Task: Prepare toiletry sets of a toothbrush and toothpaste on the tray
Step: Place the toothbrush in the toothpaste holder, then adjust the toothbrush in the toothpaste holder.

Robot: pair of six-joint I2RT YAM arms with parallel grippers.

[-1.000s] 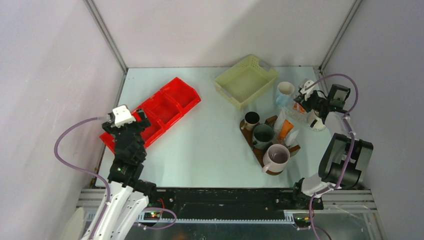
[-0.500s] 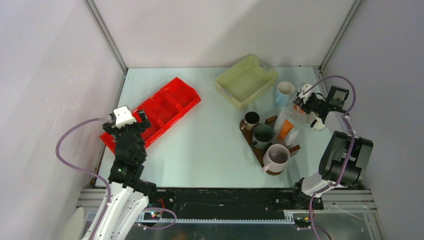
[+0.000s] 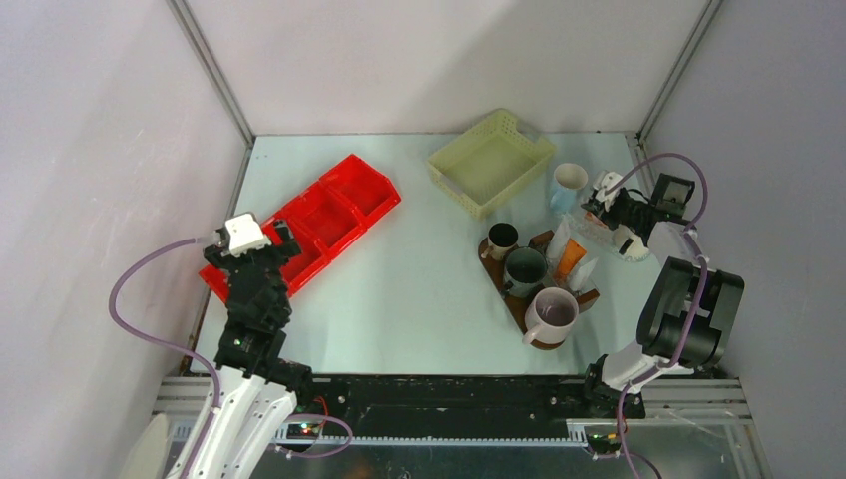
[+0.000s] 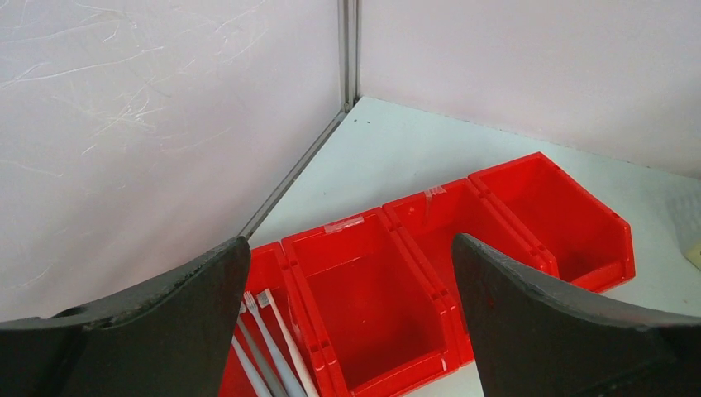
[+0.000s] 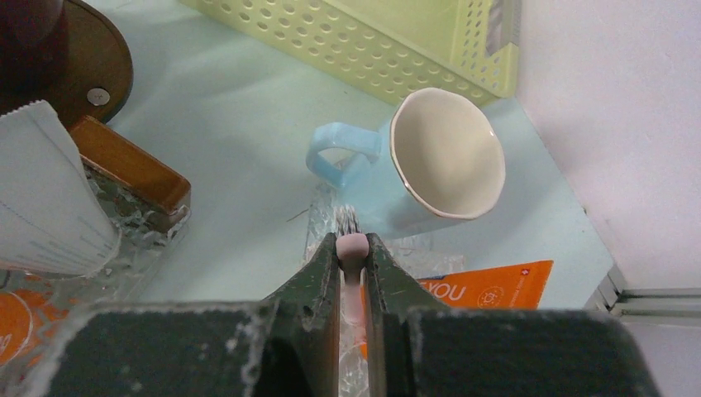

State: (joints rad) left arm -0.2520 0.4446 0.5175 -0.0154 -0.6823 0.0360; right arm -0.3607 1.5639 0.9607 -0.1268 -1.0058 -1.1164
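Observation:
The dark brown oval tray [image 3: 588, 295] carries a small dark brown mug [image 3: 502, 239], a dark green mug [image 3: 525, 267] and a mauve-grey mug [image 3: 552, 313]. A white toothpaste tube [image 3: 557, 241] and an orange one [image 3: 571, 257] lean beside the mugs. My right gripper [image 3: 597, 207] [image 5: 352, 246] hovers just right of the tray, shut on a pale pink toothbrush [image 5: 351, 248] with its bristles pointing ahead. A flat orange card [image 5: 488, 285] lies under it on crinkled clear plastic. My left gripper [image 3: 254, 239] [image 4: 349, 248] stands open over the red bin, where several white toothbrushes [image 4: 264, 339] lie in the end compartment.
A light blue mug [image 3: 569, 185] [image 5: 442, 157] lies just ahead of the right gripper. The pale yellow mesh basket [image 3: 491, 160] sits at the back. The red compartmented bin [image 3: 329, 215] stretches along the left side. Walls close in on both sides.
The right wrist has shifted slightly and sunk a little with the toothbrush still gripped. The left arm has stayed put.

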